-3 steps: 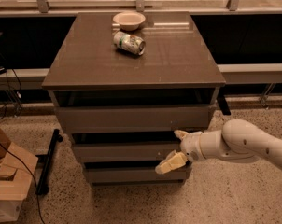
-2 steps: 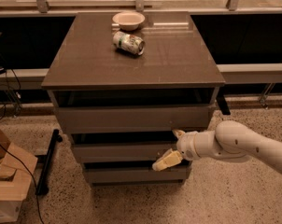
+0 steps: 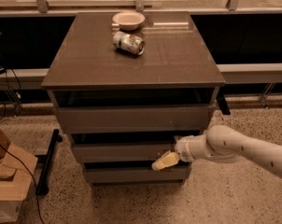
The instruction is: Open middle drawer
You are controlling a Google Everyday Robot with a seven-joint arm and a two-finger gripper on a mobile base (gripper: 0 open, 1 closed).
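- End effector [image 3: 169,157]: at the right end of the middle drawer [image 3: 122,152] front, second of three beneath the bench [image 3: 85,64] top; it is wide open.
- Risk: handleless front gives little purchase; I judge a pull could slip off or drag the bottom drawer [image 3: 131,174] instead.
- Change: end effector has edged slightly left since a second ago.
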